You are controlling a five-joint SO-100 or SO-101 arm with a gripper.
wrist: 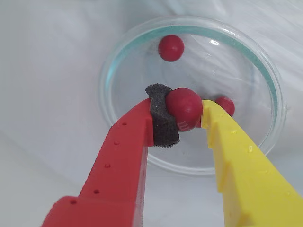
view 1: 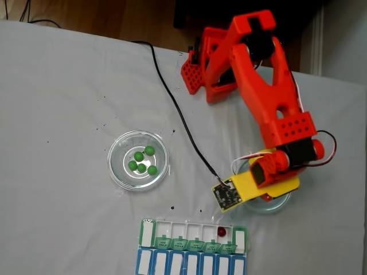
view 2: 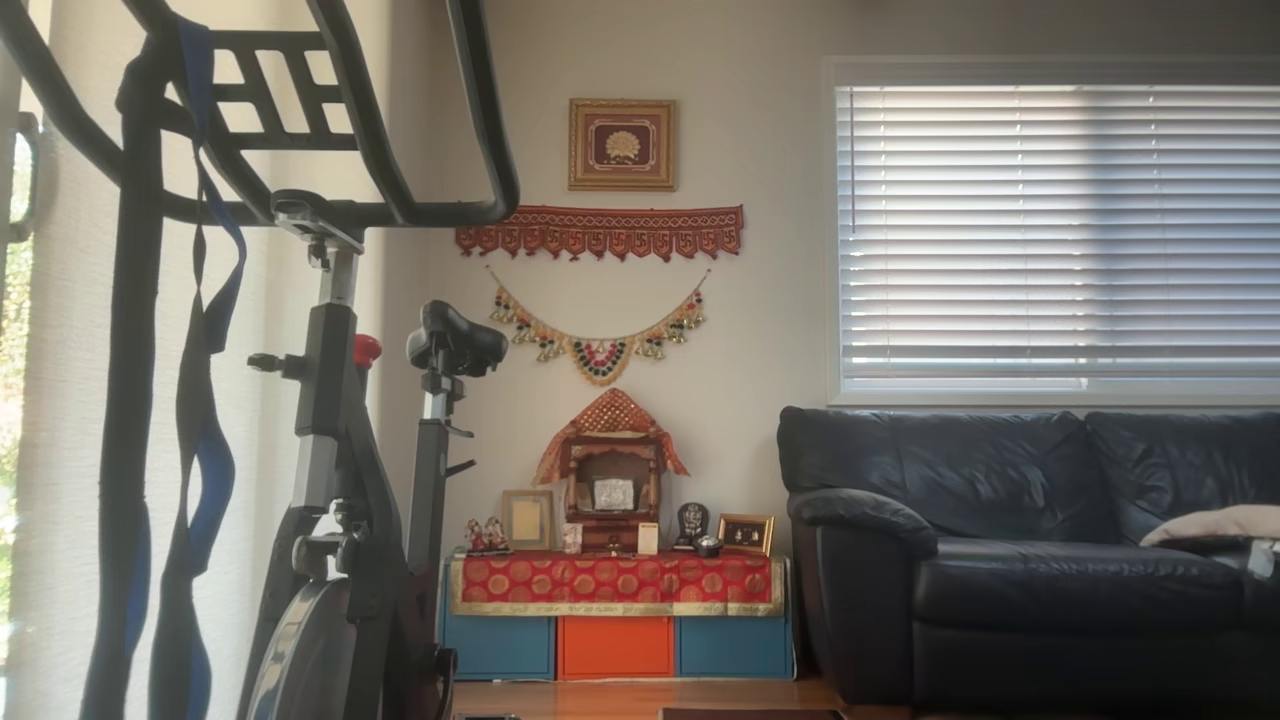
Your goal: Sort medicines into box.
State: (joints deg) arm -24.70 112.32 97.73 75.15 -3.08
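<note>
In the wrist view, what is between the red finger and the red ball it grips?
A piece of dark foam pad sits between the red finger and the red ball; the wrist view shows it.

arm bent down, jaws pinched — ball between

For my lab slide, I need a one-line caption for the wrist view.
Gripper pinches a red ball between foam-padded red and yellow fingers above a glass dish holding three more red balls.
</note>
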